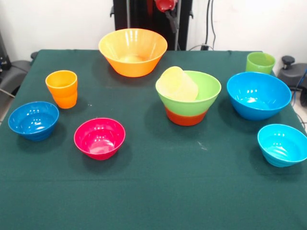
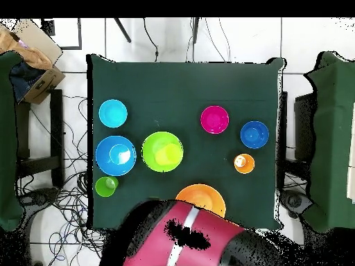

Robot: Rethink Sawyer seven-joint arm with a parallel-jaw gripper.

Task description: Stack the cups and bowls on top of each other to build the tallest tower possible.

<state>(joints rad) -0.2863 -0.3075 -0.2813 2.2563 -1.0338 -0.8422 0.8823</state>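
The tower stands at the table's middle. It is an orange-red bowl (image 1: 186,116) with a light green bowl (image 1: 205,92) nested in it. A pale yellow cup (image 1: 178,84) lies tilted on its side inside the green bowl (image 2: 150,147). The big yellow-orange bowl (image 1: 133,50) stands at the far middle. The orange cup (image 1: 62,88), small dark blue bowl (image 1: 33,120) and magenta bowl (image 1: 99,138) are on the left. The light green cup (image 1: 260,63), big blue bowl (image 1: 258,95) and cyan bowl (image 1: 283,143) are on the right. The gripper is in view behind the big yellow-orange bowl; the red arm (image 2: 194,239) shows too.
The dark green table cloth (image 1: 153,191) covers the table. The black pedestal (image 1: 139,14) stands behind the yellow-orange bowl. In the overhead view the arm overlaps the edge of that bowl (image 2: 201,195). Cables lie on the floor beside the table.
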